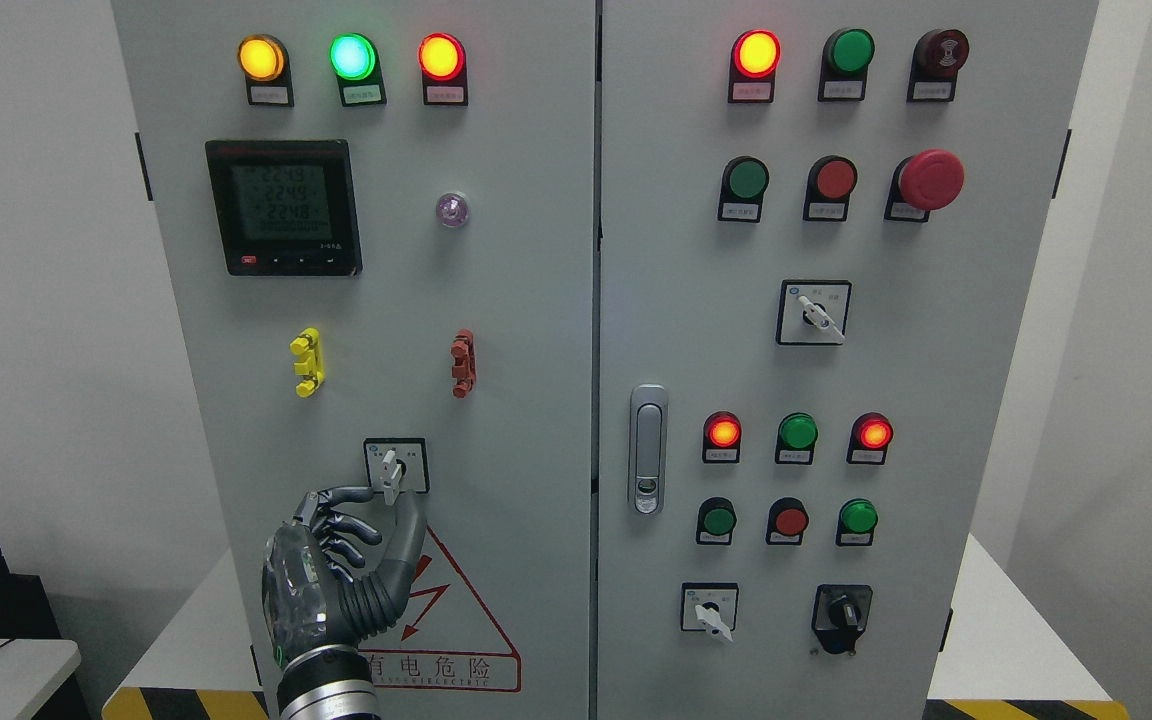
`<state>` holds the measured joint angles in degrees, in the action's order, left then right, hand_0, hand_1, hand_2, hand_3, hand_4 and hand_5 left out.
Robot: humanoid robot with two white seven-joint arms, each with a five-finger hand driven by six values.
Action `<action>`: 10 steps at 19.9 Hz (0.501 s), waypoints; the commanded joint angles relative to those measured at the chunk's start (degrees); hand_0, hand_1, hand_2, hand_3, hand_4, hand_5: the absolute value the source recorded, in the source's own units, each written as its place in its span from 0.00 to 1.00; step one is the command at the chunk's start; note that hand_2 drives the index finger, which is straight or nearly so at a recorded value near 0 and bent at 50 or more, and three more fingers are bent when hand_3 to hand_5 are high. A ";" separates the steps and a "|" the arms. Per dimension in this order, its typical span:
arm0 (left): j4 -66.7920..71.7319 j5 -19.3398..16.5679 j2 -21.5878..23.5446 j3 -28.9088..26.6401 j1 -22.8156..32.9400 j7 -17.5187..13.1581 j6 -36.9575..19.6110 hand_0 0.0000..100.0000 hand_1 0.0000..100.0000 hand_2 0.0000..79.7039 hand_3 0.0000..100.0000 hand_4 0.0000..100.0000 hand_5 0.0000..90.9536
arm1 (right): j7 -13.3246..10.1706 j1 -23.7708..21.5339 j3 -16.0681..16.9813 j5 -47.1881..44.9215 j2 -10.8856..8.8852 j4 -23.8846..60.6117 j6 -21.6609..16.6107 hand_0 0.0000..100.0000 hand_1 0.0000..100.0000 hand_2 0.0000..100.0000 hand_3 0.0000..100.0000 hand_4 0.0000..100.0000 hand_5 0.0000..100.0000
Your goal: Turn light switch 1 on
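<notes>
**Switch grip under way on the left cabinet door**

Hand of the left arm is rising from the bottom edge and closing around the white knob of the rotary switch, the landmark for this report. The switch is sitting low on the left door of the grey cabinet, directly above the red warning triangle. One finger is reaching to the knob from the left and the thumb is coming up just below and to its right; the remaining fingers are curling loosely below the switch. Firm contact cannot be confirmed from this view; the digits are looking to be touching or just beside the knob. The right hand is not showing.

Above the switch, well apart, the meter display is reading and three lamps are glowing along the top of the same door. To the right of the switch, the door handle is standing on the neighbouring door.

Judgement: the task is sitting at the grasp stage, with the turn not yet made. The next move is calling for a secure pinch on the knob, then a wrist rotation without slipping off the narrow lever.
</notes>
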<state>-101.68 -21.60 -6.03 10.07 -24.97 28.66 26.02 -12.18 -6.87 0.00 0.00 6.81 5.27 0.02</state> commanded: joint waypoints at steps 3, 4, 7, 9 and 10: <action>2.19 0.77 -0.12 0.21 -1.13 -0.01 0.08 0.21 0.59 0.56 0.79 0.88 0.96 | -0.03 0.01 -1.32 0.26 -0.04 0.00 -0.02 0.12 0.39 0.00 0.00 0.00 0.00; 2.10 0.86 -0.12 0.13 -1.13 -0.01 0.08 0.21 0.59 0.57 0.79 0.88 0.97 | -0.03 0.01 -1.32 0.26 0.05 0.00 -0.02 0.12 0.39 0.00 0.00 0.00 0.00; 2.01 0.86 -0.21 0.12 -1.30 -0.01 0.08 0.21 0.59 0.58 0.80 0.89 0.97 | -0.03 0.01 -1.32 0.26 0.05 0.00 -0.02 0.12 0.39 0.00 0.00 0.00 0.00; 2.10 0.95 -0.21 0.12 -1.65 -0.01 0.17 0.21 0.59 0.60 0.80 0.89 0.97 | -0.03 0.01 -1.32 0.26 0.05 0.00 -0.02 0.12 0.39 0.00 0.00 0.00 0.00; 2.10 0.95 -0.21 0.04 -1.74 -0.01 0.17 0.21 0.59 0.61 0.81 0.89 0.97 | -0.03 0.01 -1.32 0.26 -0.04 0.00 -0.02 0.12 0.39 0.00 0.00 0.00 0.00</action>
<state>-100.43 -20.91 -6.12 10.15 -26.10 28.66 26.11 -12.18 -6.87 0.00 0.00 6.80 5.27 0.02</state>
